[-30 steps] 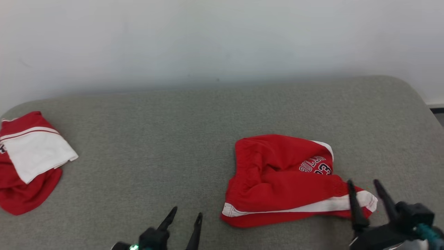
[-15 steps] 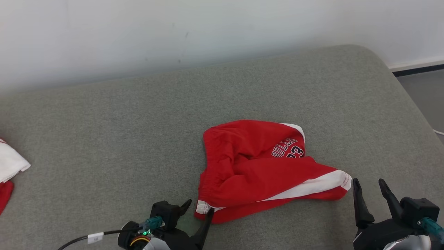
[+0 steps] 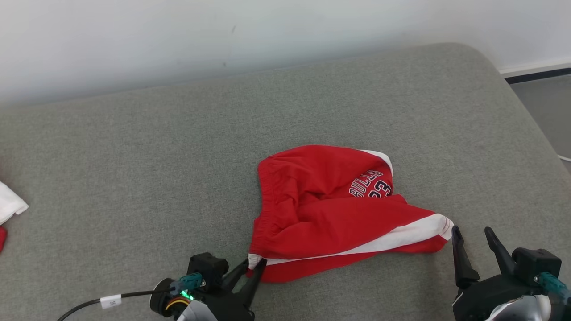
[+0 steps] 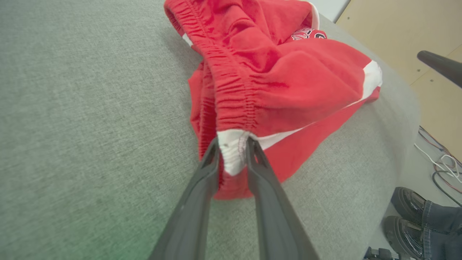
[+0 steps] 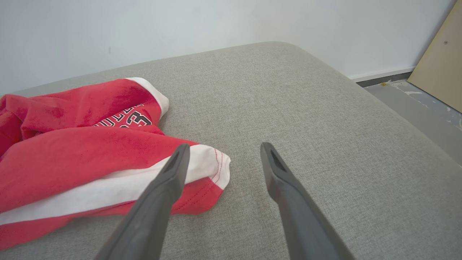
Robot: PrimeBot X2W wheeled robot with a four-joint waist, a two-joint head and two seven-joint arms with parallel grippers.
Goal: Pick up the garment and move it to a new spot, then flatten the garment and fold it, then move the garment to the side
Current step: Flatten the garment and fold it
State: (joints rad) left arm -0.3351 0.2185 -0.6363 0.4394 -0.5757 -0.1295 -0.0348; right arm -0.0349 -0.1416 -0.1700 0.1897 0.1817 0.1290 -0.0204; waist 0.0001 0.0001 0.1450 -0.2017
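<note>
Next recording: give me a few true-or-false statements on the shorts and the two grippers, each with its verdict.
1. The left gripper has its jaws closed on a white corner of the shorts. True.
2. The right gripper grips the shorts. False: its jaws stand open with nothing between them, beside the white-striped hem.
3. The shorts lie flat and folded. False: they are crumpled in a heap.
4. The shorts rest on a grey cushion. True.
5. A person's dark shoes stand on the floor beside the cushion. True.
</note>
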